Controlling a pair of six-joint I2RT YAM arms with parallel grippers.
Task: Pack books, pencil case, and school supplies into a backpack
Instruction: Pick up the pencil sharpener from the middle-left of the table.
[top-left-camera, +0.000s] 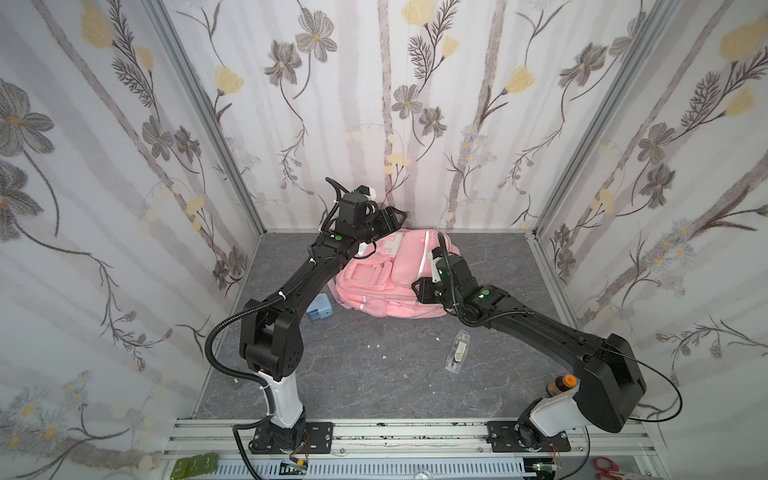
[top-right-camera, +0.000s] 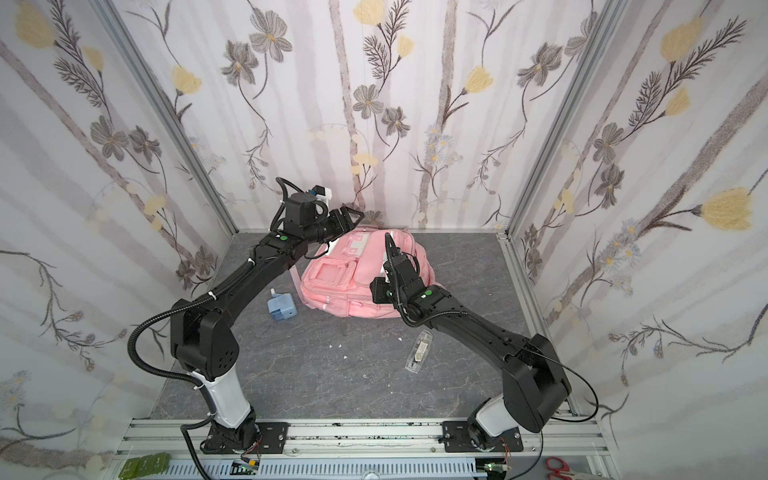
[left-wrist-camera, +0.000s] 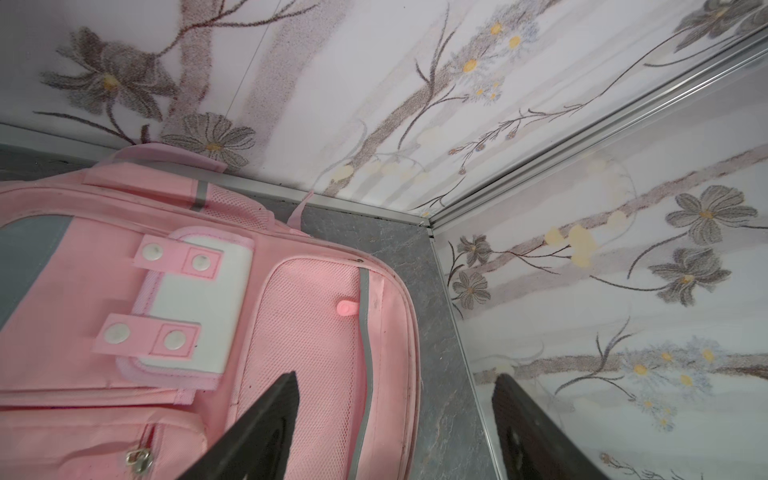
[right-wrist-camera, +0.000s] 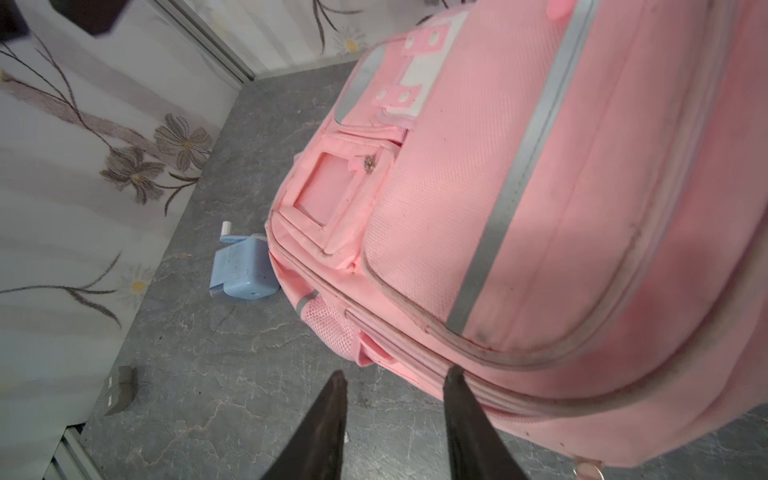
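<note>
right gripper (right-wrist-camera: 395, 370): nearest its wrist lens; fingers apart, with only bare table (right-wrist-camera: 232, 399) between them. One tip is at the bag's bottom edge; I cannot tell whether it touches.
left gripper (left-wrist-camera: 398, 376): fingers wide apart and empty, hovering over the bag's top end.
bag (top-left-camera: 374, 286): lies flat, front up, under the left gripper and just ahead of the right gripper. From the right wrist its zips look shut.
blue box (top-left-camera: 320, 307): on the table just beside the bag's lower corner, ahead and to one side of the right gripper, well behind the left gripper under that arm.
clear case (top-left-camera: 457, 351): on the table behind the right gripper, beside its forearm, apart from the bag.
books, pencil case: not in view; I cannot tell whether they are inside the bag.
wall (left-wrist-camera: 374, 83): close beyond the left gripper.
step: likely the supplies stage, since the two small items are not yet packed and neither gripper holds anything.
next move: probably needs a compartment opened. One gripper must catch a zip pull while the other steadies the soft fabric, and only then go for the blue box.
</note>
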